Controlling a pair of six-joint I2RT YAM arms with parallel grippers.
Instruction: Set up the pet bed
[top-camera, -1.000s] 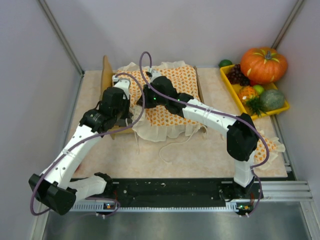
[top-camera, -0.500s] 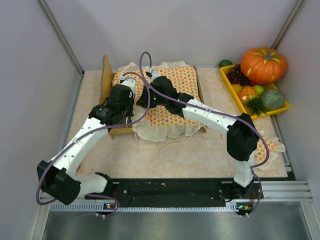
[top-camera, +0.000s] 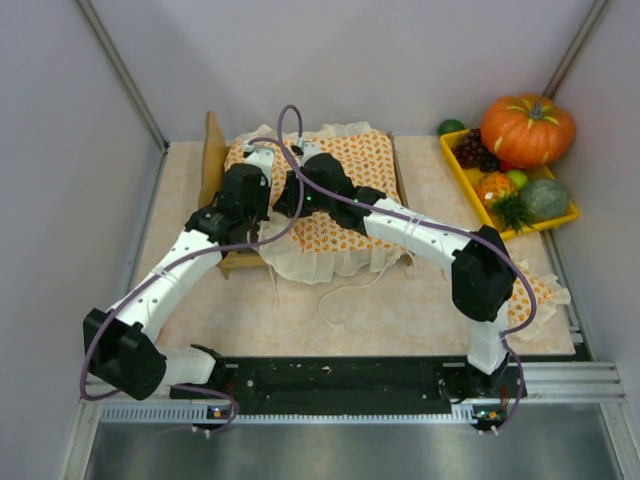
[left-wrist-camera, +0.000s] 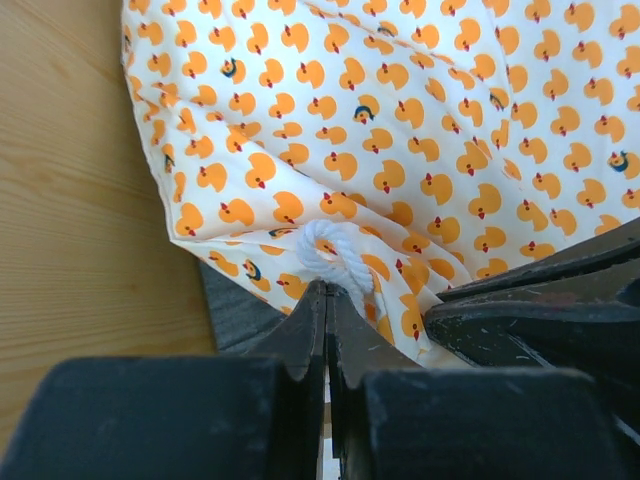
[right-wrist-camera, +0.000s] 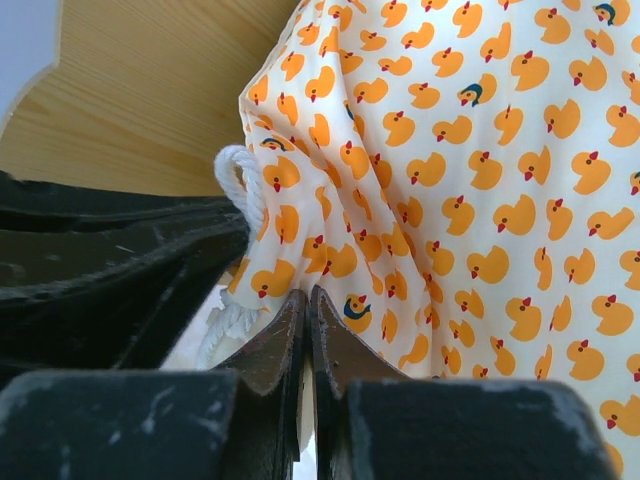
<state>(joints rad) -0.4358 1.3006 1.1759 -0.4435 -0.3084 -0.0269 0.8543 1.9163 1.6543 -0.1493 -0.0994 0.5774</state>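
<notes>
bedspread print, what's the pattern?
Small orange ducks on a white bedspread, with a few dark ones mixed in. It shows best in the left wrist view.

Just a left arm (top-camera: 165, 285) and right arm (top-camera: 415, 232) in smooth white shells with chunky black joints, a thin purple cable (top-camera: 290, 106) looping off each, scuffed black fingers (left-wrist-camera: 300, 335) with pale scratches, all bolted onto one black base rail (top-camera: 340, 378).
</notes>
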